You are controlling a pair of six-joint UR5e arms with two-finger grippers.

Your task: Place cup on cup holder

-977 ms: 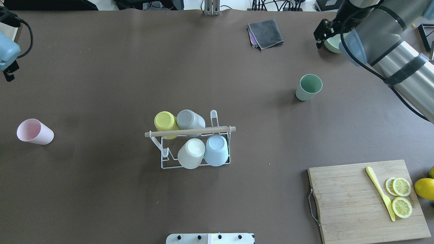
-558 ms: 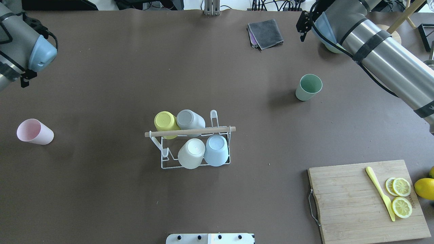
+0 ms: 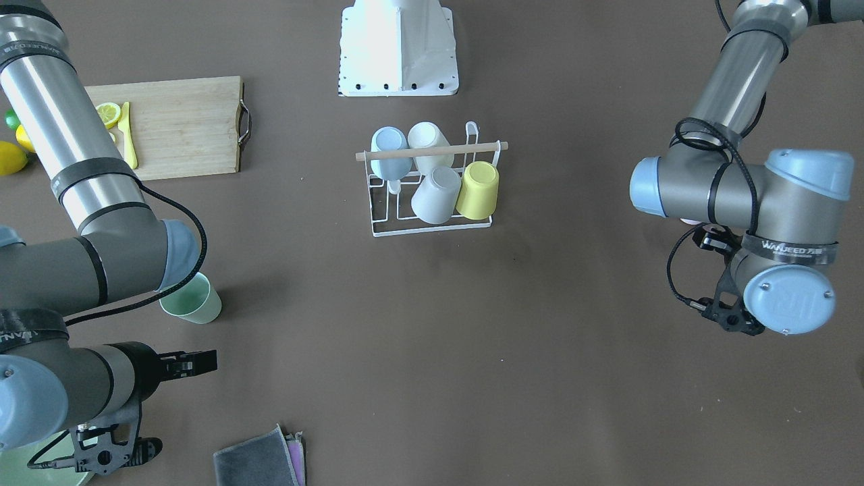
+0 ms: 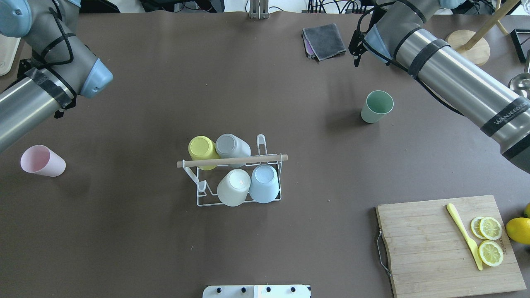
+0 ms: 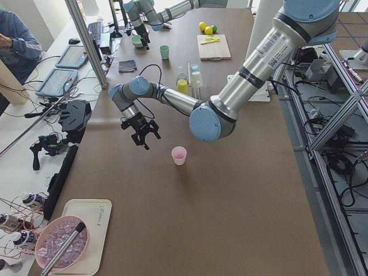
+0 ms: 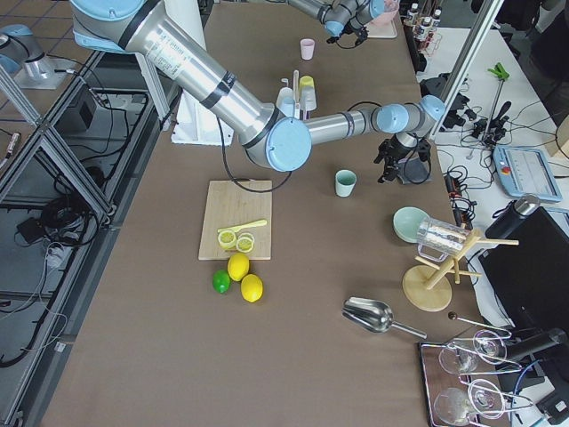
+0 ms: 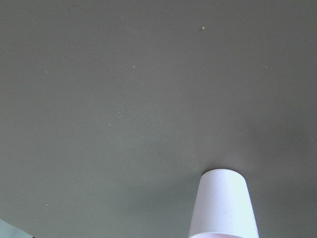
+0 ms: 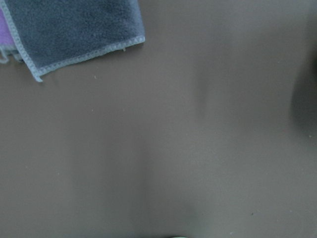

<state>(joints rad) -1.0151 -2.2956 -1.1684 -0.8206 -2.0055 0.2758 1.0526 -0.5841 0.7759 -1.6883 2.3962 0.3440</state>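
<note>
The white wire cup holder (image 4: 201,194) with a wooden rod (image 4: 232,161) stands mid-table and also shows in the front-facing view (image 3: 378,216). It carries a yellow, a grey, a white and a light blue cup, all mouth down. A pink cup (image 4: 41,160) stands loose at the left and shows in the left wrist view (image 7: 223,206). A green cup (image 4: 377,106) stands loose at the right. My left gripper (image 5: 144,135) hovers beyond the pink cup; it is open. My right gripper (image 3: 212,361) is open and empty, beyond the green cup (image 3: 192,300).
A folded grey cloth (image 4: 325,40) lies at the far right. A wooden cutting board (image 4: 422,231) with lemon slices and a yellow knife sits at the near right, a lemon (image 4: 518,230) beside it. A pale green bowl (image 6: 412,222) stands past the right gripper.
Both arms have swung inward over the table: the right arm leftward away from the pale green bowl, the left arm rightward into view. The cups and the holder have not moved.
</note>
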